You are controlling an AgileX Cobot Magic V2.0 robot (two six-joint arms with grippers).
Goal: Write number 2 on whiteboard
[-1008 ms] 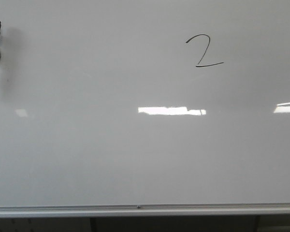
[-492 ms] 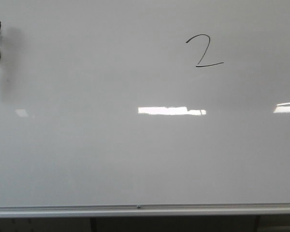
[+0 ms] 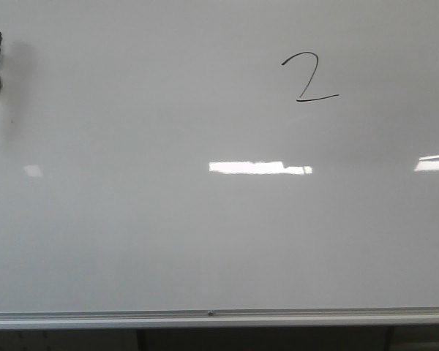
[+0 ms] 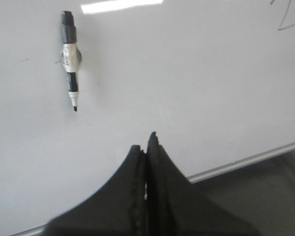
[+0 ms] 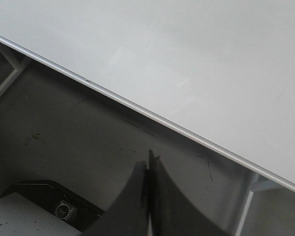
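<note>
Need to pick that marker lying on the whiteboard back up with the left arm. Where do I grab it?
Grip the marker at its wrapped mid-barrel, left end effector coming straight at the whiteboard, fingers across the barrel. It lies flat, uncapped tip exposed, so avoid that end.

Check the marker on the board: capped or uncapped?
Uncapped. In the left wrist view the marker lies on the whiteboard with its bare dark tip exposed; no cap is visible.
</note>
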